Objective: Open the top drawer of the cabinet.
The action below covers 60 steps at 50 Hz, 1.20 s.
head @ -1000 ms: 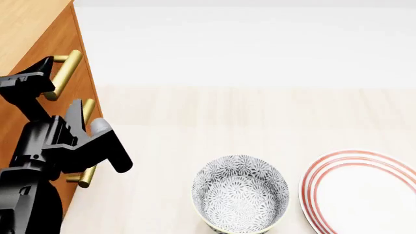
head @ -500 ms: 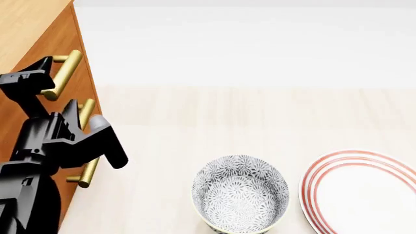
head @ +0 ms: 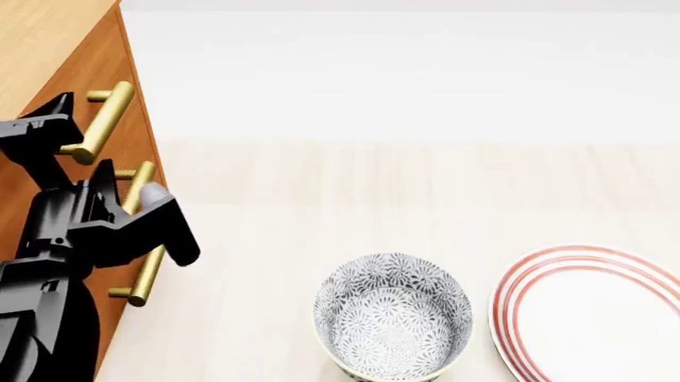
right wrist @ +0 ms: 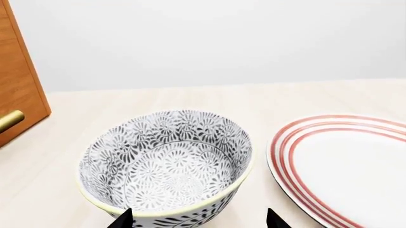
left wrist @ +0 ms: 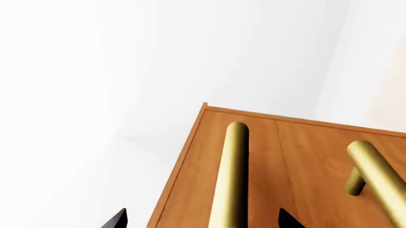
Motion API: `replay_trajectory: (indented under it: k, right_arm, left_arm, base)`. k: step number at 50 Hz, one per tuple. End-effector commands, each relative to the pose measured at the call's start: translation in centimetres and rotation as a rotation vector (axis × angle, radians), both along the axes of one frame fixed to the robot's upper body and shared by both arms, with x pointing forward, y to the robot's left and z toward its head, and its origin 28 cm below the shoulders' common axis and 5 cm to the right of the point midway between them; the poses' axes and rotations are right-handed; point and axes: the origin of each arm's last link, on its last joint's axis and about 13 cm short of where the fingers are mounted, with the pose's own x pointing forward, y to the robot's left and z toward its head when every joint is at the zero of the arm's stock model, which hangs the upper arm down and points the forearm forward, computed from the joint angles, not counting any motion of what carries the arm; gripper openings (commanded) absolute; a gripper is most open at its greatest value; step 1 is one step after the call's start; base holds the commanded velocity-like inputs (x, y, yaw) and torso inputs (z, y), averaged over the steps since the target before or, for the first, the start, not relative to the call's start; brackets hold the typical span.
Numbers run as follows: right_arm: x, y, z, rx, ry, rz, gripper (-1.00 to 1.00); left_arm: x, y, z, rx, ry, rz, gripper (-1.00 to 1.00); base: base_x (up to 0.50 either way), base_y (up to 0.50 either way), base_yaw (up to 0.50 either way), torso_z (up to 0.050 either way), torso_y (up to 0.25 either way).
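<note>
From the head view, the tall orange-brown wood-grain cabinet (head: 101, 87) stands at the left, its top drawer (head: 119, 76) shut — the black left gripper (head: 66, 131) spread at its brass bar handle (head: 104, 119). Left wrist: that bar (left wrist: 233, 175) lies between parted jaws, ungripped. Right wrist: the right gripper (right wrist: 198, 219) gapes, empty, short of a grey-patterned ceramic bowl (right wrist: 166, 166).

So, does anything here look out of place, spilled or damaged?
Nothing stands out. The bowl is upright and empty, the plate lies flat beside it, and the cabinet looks intact.

cabinet (head: 64, 48): orange-brown wood grain | bowl (head: 393, 326): grey-white floral | plate (head: 590, 314): white, red rings
</note>
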Motion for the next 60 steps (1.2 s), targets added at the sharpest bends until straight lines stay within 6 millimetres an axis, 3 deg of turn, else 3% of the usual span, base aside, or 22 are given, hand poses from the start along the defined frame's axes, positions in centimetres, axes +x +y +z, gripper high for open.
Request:
replay_trajectory:
  k: [1,14,15,33,60]
  right_arm:
    - [0.3,0.0,0.0,0.005,-0.01,-0.001,1.0]
    - [0.3,0.0,0.0,0.008,-0.005,0.0,1.0]
    - [0.3,0.0,-0.1,0.009,-0.004,0.0,1.0]
    - [0.1,0.0,-0.3,0.008,0.008,0.01,1.0]
    - [0.0,0.1,-0.3,0.015,0.016,0.034,1.0]
  left_arm:
    - [0.6,-0.5,-0.5,-0.021,0.021,-0.01,1.0]
    - [1.0,-0.4,-1.0,-0.046,0.027,0.013,1.0]
    - [1.0,-0.4,-1.1,-0.036,0.028,0.008,-1.0]
    - [0.8,-1.0,-1.4,-0.002,0.015,-0.02,-1.0]
    - [0.2,-5.9,-1.0,-0.014,0.02,-0.176,-1.0]
  base:
    - [0.0,0.0,0.0,0.0,0.0]
    - [0.0,0.0,0.0,0.0,0.0]
    - [0.0,0.0,0.0,0.0,0.0]
    - [0.0,0.0,0.0,0.0,0.0]
    - [0.0,0.0,0.0,0.0,0.0]
